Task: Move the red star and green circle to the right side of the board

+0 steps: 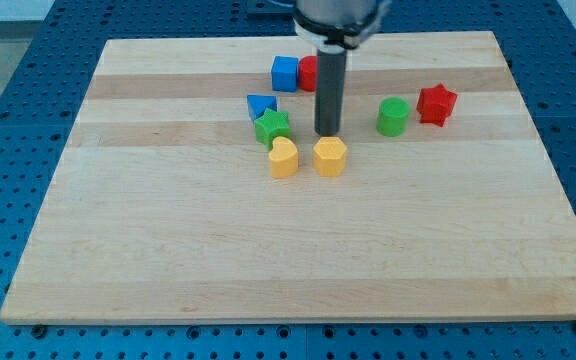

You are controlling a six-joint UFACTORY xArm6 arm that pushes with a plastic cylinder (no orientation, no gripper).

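Observation:
The red star [436, 103] sits right of the board's centre, near the view's top. The green circle [393, 116] stands just left of it, almost touching. My tip [327, 134] is down on the board, left of the green circle by about a block's width and a half. It stands just above the yellow hexagon [330, 156] and right of the green star [272, 126].
A yellow heart [283, 158] lies left of the yellow hexagon. A blue triangle [260, 105] sits above the green star. A blue cube [285, 73] and a red block [309, 73], partly hidden behind the rod, lie near the wooden board's [168, 250] top.

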